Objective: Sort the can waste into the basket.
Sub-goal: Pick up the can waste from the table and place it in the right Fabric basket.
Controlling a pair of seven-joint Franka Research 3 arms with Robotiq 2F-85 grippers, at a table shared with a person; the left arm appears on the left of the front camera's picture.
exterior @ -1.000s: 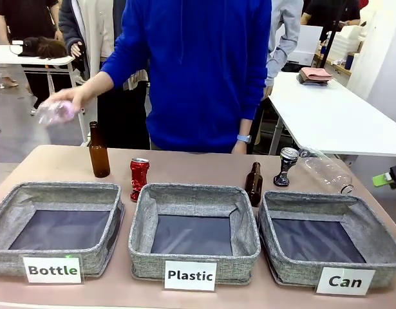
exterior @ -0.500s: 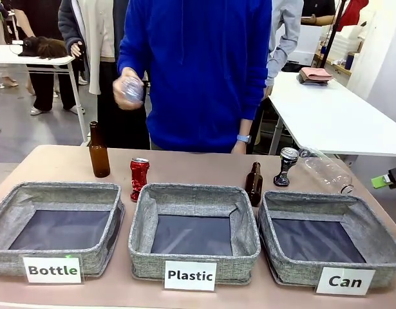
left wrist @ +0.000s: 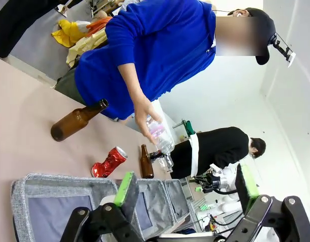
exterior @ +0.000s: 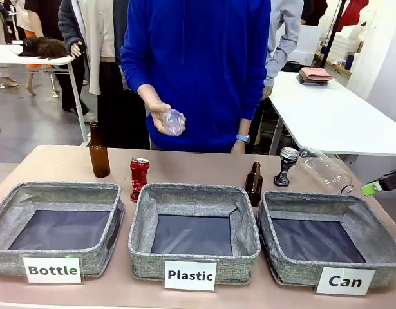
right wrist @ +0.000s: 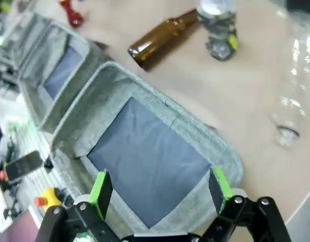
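A dented red can (exterior: 140, 177) stands behind the middle basket. A dark silvery can (exterior: 288, 166) stands behind the right-hand grey basket (exterior: 326, 201) with the "Can" label. In the right wrist view my right gripper (right wrist: 160, 186) hangs open over that basket (right wrist: 144, 161), with the dark can (right wrist: 218, 25) beyond its far rim. One of its green fingertips (exterior: 370, 188) pokes in at the right edge of the front view. My left gripper (left wrist: 187, 186) is open and holds nothing, and the red can (left wrist: 109, 161) lies ahead of it on the table.
Across the table a person in blue holds a crumpled clear bottle (exterior: 173, 121) in one hand. Two brown bottles (exterior: 98, 151) (exterior: 254, 183) stand behind the baskets. A clear plastic bottle (exterior: 326, 170) lies beside the dark can. The baskets labelled "Bottle" (exterior: 56, 190) and "Plastic" (exterior: 191, 192) stand left of the Can basket.
The person's hand has carried the crumpled clear bottle from the far left to the front of the torso. My right gripper's green tip has slid a little left and lower.
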